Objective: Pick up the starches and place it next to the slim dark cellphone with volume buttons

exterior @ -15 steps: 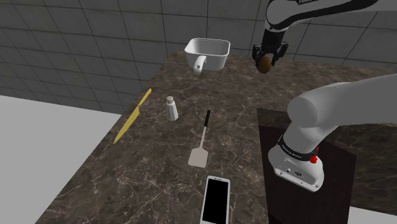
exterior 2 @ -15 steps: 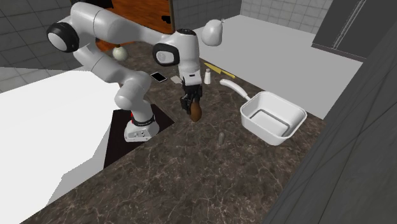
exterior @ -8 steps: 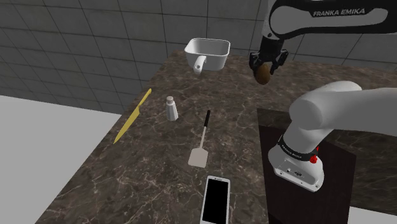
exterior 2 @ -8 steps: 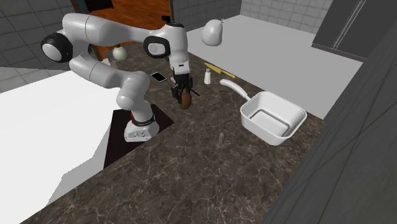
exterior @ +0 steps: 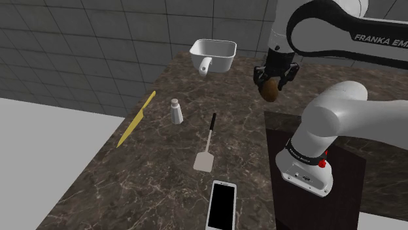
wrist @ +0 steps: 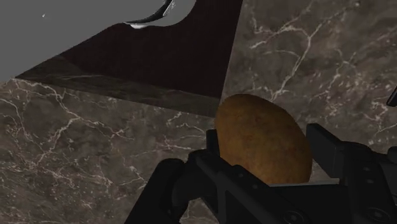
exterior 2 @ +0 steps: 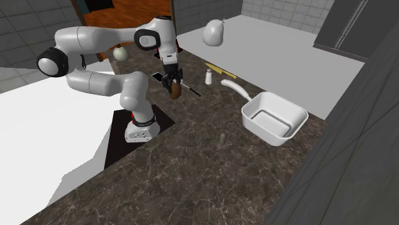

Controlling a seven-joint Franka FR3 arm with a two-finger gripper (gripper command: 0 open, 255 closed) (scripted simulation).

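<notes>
Compared with half a second ago, the all-black two-finger gripper (exterior: 274, 77) has moved down and a little toward the shoulder view's left. In the second exterior view the gripper (exterior 2: 171, 85) has moved left, nearer the slim cellphone with black screen and pale frame (exterior 2: 159, 77).

The fingers are clenched on the brown oval potato (exterior: 269, 90), one on each flank, as the wrist view shows (wrist: 264, 140). The potato hangs clear of the dark veined marble countertop (exterior: 150, 176), over the stretch just beside the far corner of the dark box stand (exterior: 343, 196). Its long axis stands close to upright, in line with the fingers, and its free end points down at the countertop.

In the shoulder view the cellphone (exterior: 222, 204) lies at the countertop's near edge, well apart from the potato. A black-handled white spatula (exterior: 208, 144) lies between them.
</notes>
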